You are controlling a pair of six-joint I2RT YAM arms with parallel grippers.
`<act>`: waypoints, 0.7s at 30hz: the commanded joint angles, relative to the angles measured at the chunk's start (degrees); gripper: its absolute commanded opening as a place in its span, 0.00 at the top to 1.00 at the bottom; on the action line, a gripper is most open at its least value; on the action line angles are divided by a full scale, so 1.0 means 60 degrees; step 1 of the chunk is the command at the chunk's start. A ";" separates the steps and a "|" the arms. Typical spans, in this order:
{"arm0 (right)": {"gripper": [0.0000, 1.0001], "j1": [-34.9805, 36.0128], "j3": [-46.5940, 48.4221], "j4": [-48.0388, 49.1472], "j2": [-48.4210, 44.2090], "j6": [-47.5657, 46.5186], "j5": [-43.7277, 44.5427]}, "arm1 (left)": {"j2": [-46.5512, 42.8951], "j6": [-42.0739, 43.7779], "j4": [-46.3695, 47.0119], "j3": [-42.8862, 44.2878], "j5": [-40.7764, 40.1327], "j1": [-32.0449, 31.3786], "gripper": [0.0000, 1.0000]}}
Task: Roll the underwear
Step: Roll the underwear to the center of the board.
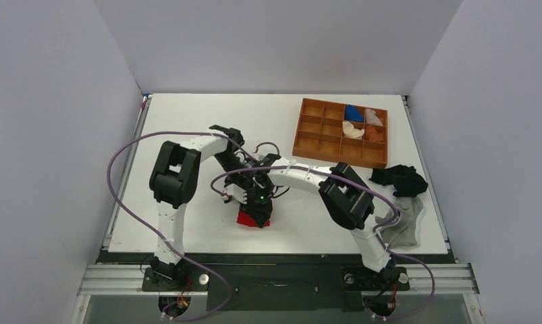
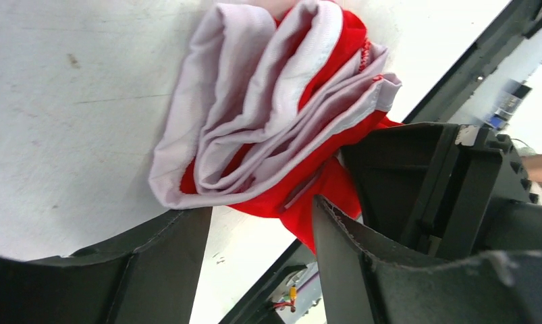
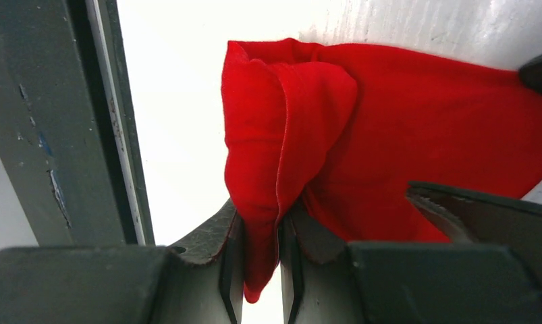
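Observation:
The red underwear (image 1: pixel 253 220) lies bunched near the table's front edge, mostly under both grippers. In the left wrist view it (image 2: pixel 281 115) is a folded bundle with its white waistband layers showing. My left gripper (image 2: pixel 261 202) is open at the bundle's near edge, and its right finger (image 2: pixel 349 250) touches red fabric. My right gripper (image 3: pixel 261 233) is shut on a fold of the red underwear (image 3: pixel 416 128), and a tip of cloth hangs between its fingers. In the top view the left gripper (image 1: pixel 241 200) and right gripper (image 1: pixel 261 208) meet over the underwear.
A wooden divided tray (image 1: pixel 312 138) stands at the back right with blue, white and orange rolled items in it. A black garment (image 1: pixel 399 179) and a grey garment (image 1: pixel 403 226) lie at the right edge. The table's dark front rail (image 1: pixel 275 256) is just below the underwear.

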 commanded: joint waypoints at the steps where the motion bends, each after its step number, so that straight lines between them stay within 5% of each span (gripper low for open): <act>1: 1.00 -0.0140 -0.0190 -0.0444 0.0695 -0.0172 -0.0228 | -0.0550 0.0360 0.1075 -0.0012 -0.1367 0.0029 0.44; 7: 1.00 -0.0339 -0.0299 -0.0418 0.0740 -0.0092 -0.0358 | -0.1066 0.0414 0.1256 -0.0341 -0.1916 0.0078 0.31; 21: 1.00 -0.0567 -0.0247 -0.0349 0.1026 0.0232 -0.0431 | -0.2026 0.0228 0.1974 -0.1172 -0.3774 0.0498 0.28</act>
